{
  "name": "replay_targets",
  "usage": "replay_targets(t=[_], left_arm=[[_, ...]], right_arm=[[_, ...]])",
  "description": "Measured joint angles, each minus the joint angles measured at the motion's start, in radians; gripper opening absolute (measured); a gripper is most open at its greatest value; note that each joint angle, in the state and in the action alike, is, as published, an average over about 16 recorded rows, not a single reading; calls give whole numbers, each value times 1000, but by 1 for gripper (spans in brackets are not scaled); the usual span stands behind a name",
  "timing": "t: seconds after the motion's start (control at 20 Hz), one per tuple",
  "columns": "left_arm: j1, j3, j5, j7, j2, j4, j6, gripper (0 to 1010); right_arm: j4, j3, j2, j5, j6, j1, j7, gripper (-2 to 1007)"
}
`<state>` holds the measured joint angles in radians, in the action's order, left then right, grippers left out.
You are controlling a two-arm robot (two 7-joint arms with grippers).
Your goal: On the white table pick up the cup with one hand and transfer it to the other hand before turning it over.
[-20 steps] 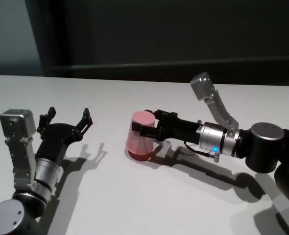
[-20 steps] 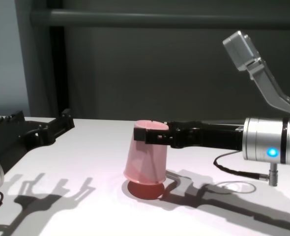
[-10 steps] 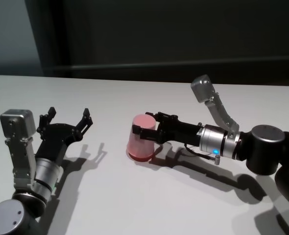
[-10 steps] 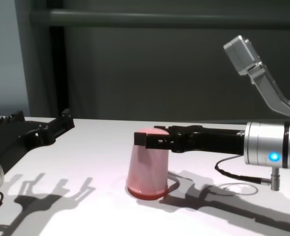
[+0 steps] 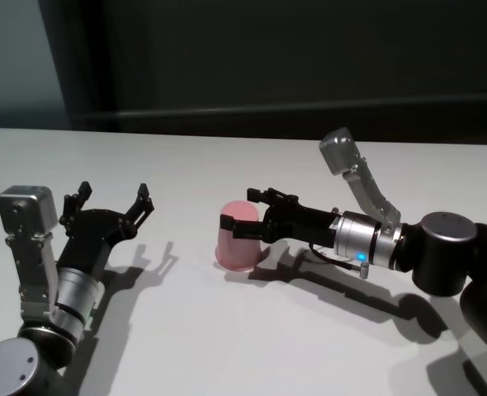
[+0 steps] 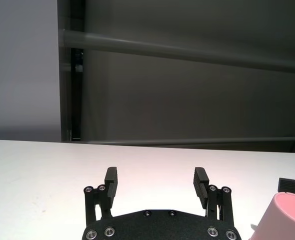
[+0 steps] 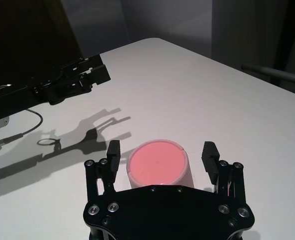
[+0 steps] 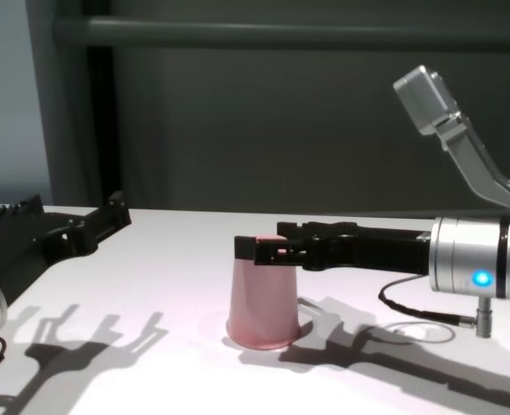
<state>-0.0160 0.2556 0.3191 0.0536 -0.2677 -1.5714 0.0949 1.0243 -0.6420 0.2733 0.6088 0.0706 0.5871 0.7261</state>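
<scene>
The pink cup (image 5: 239,244) stands upside down on the white table (image 5: 227,338), wide rim down and flat base up. My right gripper (image 5: 242,211) reaches in from the right and is open, one finger on each side of the cup's upper part. In the right wrist view the fingers (image 7: 113,150) stand clear of the cup (image 7: 157,166) with a gap on both sides. The chest view shows the cup (image 8: 264,303) resting flat under the right gripper (image 8: 268,243). My left gripper (image 5: 114,193) is open and empty at the left, well apart from the cup.
A dark wall with a horizontal bar (image 8: 281,33) runs behind the table's far edge. The arms throw shadows (image 5: 148,264) on the tabletop. The cup's edge (image 6: 286,220) shows at the side of the left wrist view, beyond the left gripper (image 6: 156,176).
The cup has come down from a tilted, lifted pose to stand rim down on the table. The right gripper has opened and let it go. The left arm has not moved.
</scene>
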Motion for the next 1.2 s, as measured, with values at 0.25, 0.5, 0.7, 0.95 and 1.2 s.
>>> replay_targets(t=[0.25, 0.5, 0.7, 0.95, 1.2], left_arm=[[0, 0, 0, 0, 0, 0, 0, 1003], [0, 0, 0, 0, 0, 0, 0, 1003], [0, 0, 0, 0, 0, 0, 0, 1003], [0, 0, 0, 0, 0, 0, 0, 1003], [0, 0, 0, 0, 0, 0, 0, 1003]], right_arm=[[4, 17, -10, -3, -24, -7, -17, 1000], [11, 40, -26, -8, -74, -22, -49, 1000], [19, 62, -43, -19, -126, -39, -87, 1000], [27, 91, -64, -38, -191, -62, -146, 1000], [37, 120, -80, -59, -239, -84, -207, 1000]])
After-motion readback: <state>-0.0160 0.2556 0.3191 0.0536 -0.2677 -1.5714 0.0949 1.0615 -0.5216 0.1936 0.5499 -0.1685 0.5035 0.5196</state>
